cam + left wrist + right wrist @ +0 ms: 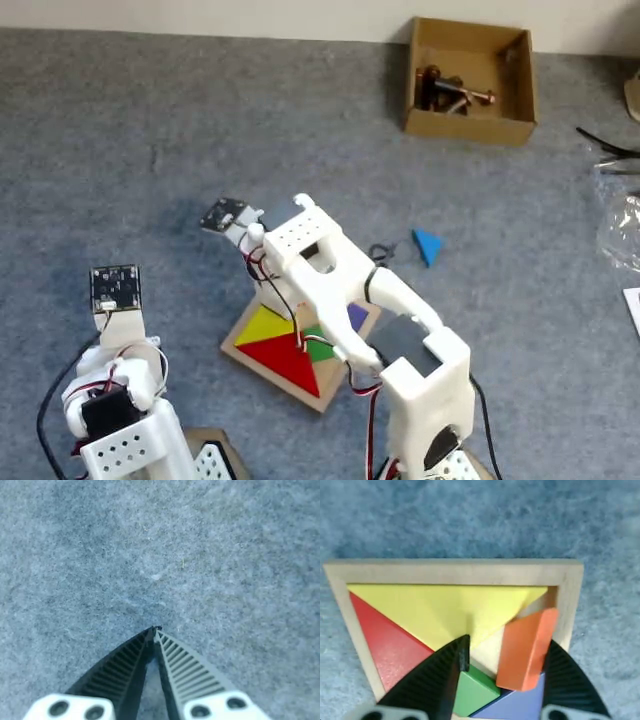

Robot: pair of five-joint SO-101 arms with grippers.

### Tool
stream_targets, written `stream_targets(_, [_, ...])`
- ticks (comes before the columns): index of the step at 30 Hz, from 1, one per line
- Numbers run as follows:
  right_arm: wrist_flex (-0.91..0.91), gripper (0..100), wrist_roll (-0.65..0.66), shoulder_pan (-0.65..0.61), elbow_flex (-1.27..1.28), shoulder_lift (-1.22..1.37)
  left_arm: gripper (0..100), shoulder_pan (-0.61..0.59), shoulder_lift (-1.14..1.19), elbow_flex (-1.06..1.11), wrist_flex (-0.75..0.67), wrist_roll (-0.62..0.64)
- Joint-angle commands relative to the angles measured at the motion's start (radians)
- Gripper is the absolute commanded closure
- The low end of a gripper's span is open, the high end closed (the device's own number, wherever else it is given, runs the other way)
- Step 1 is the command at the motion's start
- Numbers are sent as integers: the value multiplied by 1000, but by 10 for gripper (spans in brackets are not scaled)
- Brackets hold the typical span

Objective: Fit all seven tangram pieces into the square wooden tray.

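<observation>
Square wooden tray (570, 610) near the table's (150, 150) front edge holds a yellow triangle (445, 610), red triangle (395, 650), green square (472, 692) and violet piece (515, 707); an orange piece (525, 650) stands tilted by one tray side, between the right gripper's (509, 641) wide-parted fingers, against one, clear of the other; a blue triangle (427, 245) lies loose on the table near the tray; left gripper (155, 630) pinched closed over bare table.

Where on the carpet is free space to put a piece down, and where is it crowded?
Free: the wide carpet between the cardboard box and the left arm. Crowded: around the wooden tray, under the right arm, near the blue triangle.
</observation>
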Motion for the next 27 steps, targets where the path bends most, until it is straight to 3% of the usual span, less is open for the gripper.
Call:
stream_targets(1, [7,763,-11,-2,-2,-24,995,15,-5,21,5,9])
stream_targets(27, [127,798,-80,65,-269,-24,995,15,-5,21,5,9])
